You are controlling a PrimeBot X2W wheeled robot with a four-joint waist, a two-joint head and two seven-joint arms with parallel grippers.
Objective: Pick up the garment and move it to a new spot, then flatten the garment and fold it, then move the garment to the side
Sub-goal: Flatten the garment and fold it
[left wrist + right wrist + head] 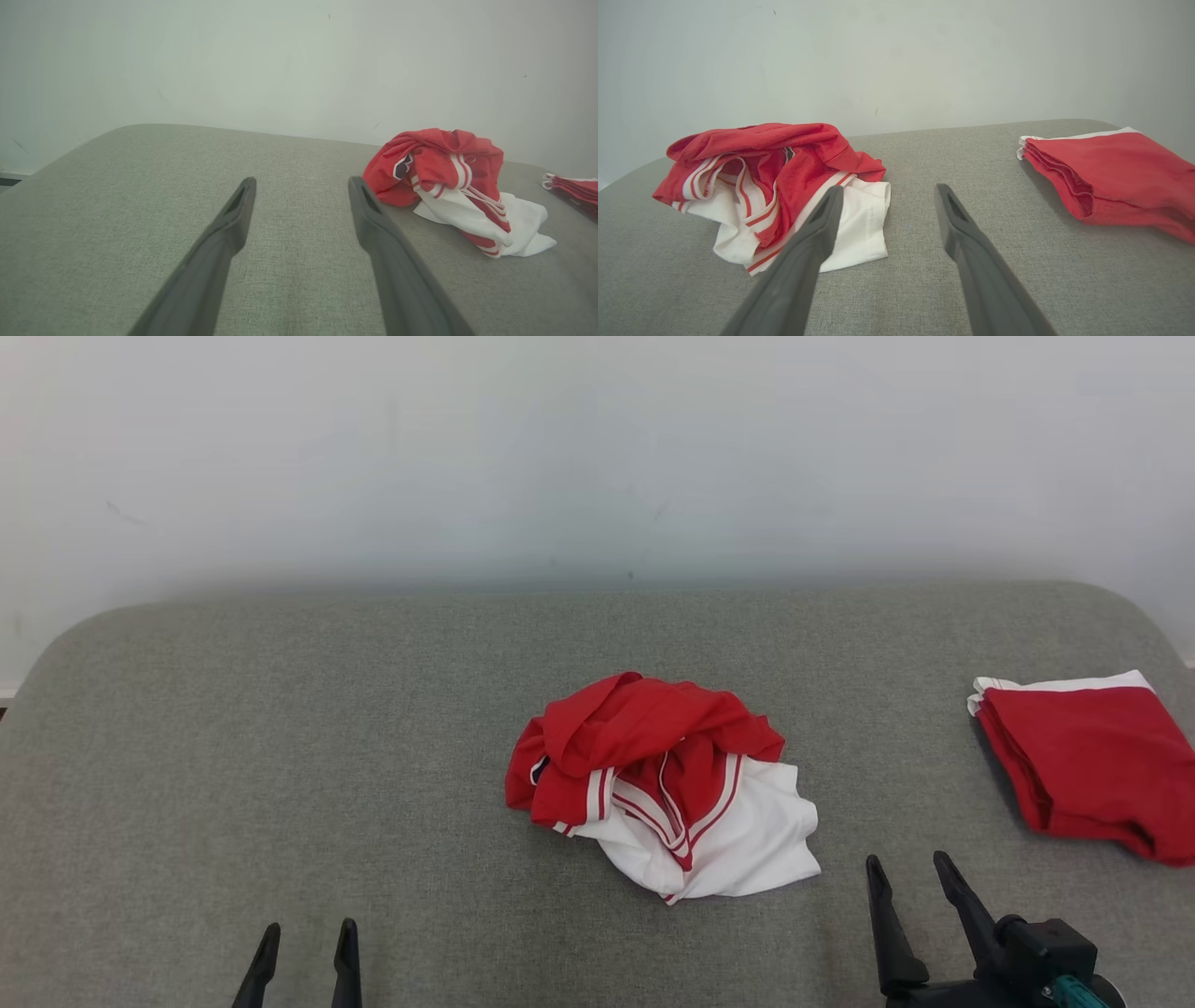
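My left end effector [310, 926] is at the near edge of the table [280, 756], left of the middle. Its two dark fingers are spread wide and hold nothing. In the left wrist view, grey woven fabric shows between them, and the tips hang well above the surface.

My right end effector [906, 857] is further along the same near edge, toward the right. It is just as wide open and just as empty, with its fingers pointing toward the far edge. In the right wrist view one finger crosses in front of white cloth. The head view shows a strip of table between the tips and that cloth, so I am near it and not touching.

The garment [653, 775] lies in a crumpled heap about the middle of the table, a little right of centre and well apart from every edge. Its red part is bunched up on the far and left side. A white part spreads flat toward the near edge and the right, with red and white striped bands running through the folds.

A folded red cloth [1092, 761] with a white border along its far side lies flat against the right edge, well apart from the heap. A pale, plain wall [597, 448] rises behind the far edge.
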